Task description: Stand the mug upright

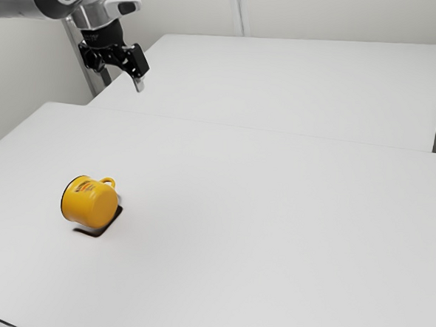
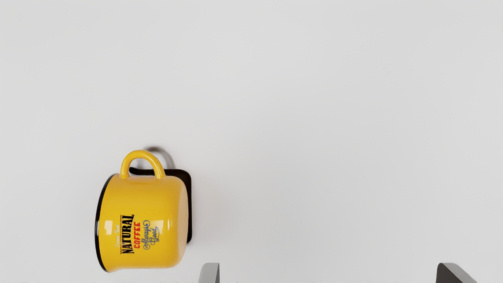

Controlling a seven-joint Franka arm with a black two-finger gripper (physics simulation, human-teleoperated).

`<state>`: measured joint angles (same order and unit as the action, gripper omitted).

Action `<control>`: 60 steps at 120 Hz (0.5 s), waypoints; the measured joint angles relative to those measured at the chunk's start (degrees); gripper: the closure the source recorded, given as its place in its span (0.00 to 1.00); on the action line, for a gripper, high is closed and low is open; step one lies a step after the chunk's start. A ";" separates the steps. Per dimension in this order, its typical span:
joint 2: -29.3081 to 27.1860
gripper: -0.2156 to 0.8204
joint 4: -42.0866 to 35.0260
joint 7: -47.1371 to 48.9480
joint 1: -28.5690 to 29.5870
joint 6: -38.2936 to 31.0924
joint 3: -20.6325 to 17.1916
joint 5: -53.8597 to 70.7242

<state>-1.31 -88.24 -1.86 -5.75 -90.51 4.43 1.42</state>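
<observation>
One yellow mug [image 1: 90, 202] is lying on its side on the white table [image 1: 273, 226] in the exterior view, its mouth facing the exterior view's left, open tabletop stretching toward the right edge there. The black gripper [image 1: 126, 70] is hanging raised, well apart from it. In the wrist view the fingers [image 2: 210, 274] are standing widely spread; the mug is resting outside their gap, black rim facing away from it.

A broad, smooth white tabletop [image 1: 272, 248] spreads below the jaws; a second flat white surface [image 1: 297, 79] and pale grey walls [image 1: 331, 15] lie beyond them.
</observation>
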 joint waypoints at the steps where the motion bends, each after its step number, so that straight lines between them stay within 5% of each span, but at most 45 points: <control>1: 0.03 0.21 0.02 0.00 -0.04 0.07 0.01 -0.01; 60: -3.05 0.21 -3.57 0.42 -1.50 2.02 0.00 -0.57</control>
<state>-4.36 -91.81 -1.43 -7.25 -88.49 4.44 0.85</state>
